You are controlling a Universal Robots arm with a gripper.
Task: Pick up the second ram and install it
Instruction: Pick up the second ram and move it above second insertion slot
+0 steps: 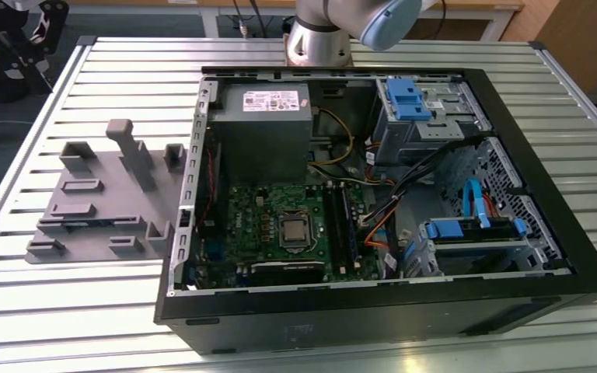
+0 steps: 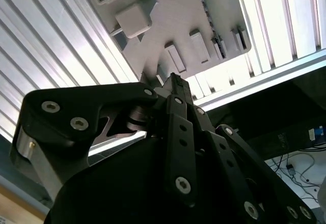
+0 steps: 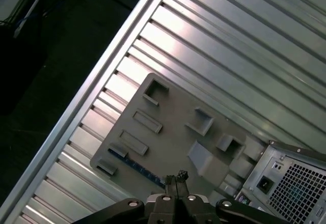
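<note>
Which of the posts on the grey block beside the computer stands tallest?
The slim post near the middle of the grey block. In the exterior view it rises well above the shorter stubs beside it.

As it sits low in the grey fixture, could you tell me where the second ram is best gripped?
Grip the second ram mid-length on its exposed long edge, coming straight down from above and pinching its two flat faces. It seems to stand on edge in a slot along the border of the grey fixture, so probably only that edge is free.
</note>
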